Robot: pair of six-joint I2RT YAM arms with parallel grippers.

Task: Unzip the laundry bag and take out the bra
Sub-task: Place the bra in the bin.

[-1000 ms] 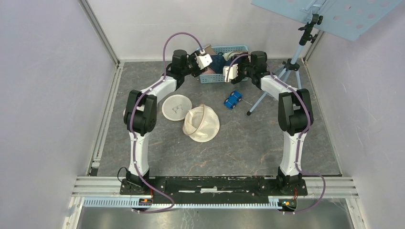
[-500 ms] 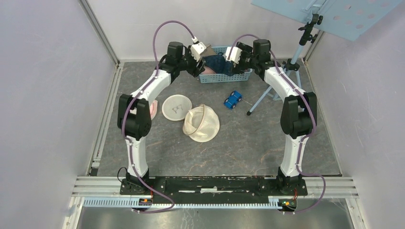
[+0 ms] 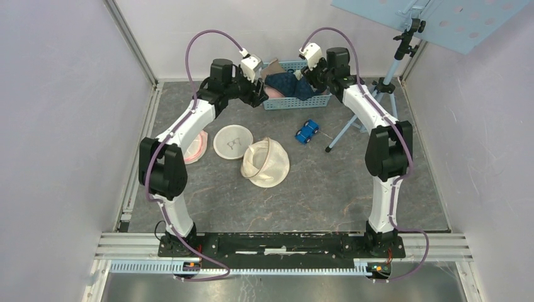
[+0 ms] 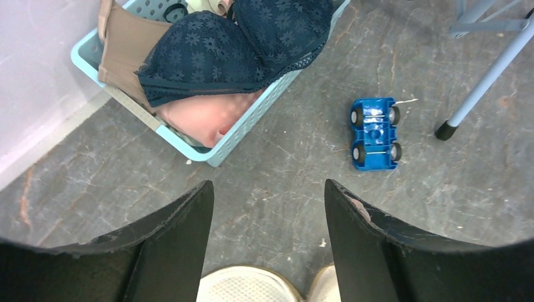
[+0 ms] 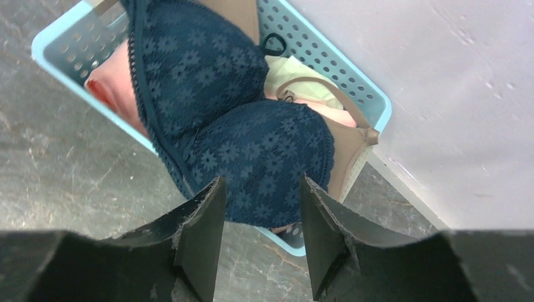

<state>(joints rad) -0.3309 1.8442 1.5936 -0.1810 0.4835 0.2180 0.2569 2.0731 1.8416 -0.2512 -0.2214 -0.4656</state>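
Bra (image 4: 233,50) lies in the basket (image 4: 189,148), laundry bag (image 3: 266,162) gapes open on the table (image 4: 283,163) — left claw (image 4: 267,185) part open, empty, right claw (image 5: 262,180) closing over the bra — task seems done.

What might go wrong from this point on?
The navy bra hangs over the basket rim and may slide out. The right gripper, closing just above it, might catch the lace and drag it along. The tan bra beneath could snag too.
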